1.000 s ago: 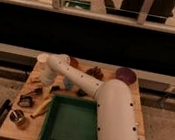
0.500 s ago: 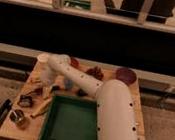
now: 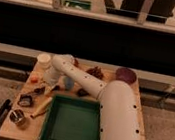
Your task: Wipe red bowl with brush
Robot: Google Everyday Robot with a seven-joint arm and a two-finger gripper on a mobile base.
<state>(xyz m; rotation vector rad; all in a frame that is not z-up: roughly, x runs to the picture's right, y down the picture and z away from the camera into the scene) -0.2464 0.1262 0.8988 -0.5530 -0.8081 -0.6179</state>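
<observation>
The red bowl point(image 3: 75, 61) shows only as a red-orange rim at the table's back, mostly hidden behind my white arm. The brush point(image 3: 29, 95) lies at the left of the table, its black handle slanting up to the right and its dark squarish head toward the front. My gripper point(image 3: 49, 85) hangs down from the bent wrist, just above the upper end of the brush handle and in front of the white cup point(image 3: 44, 60). The arm covers much of the gripper.
A green tray point(image 3: 50, 129) fills the table's front middle. Beside it lie a tan wooden-handled tool point(image 3: 41, 108) and a metal tin point(image 3: 17, 117). An orange stick point(image 3: 33, 79), a blue object point(image 3: 69, 83), a brown clump point(image 3: 96, 72) and a purple bowl point(image 3: 126, 74) sit farther back.
</observation>
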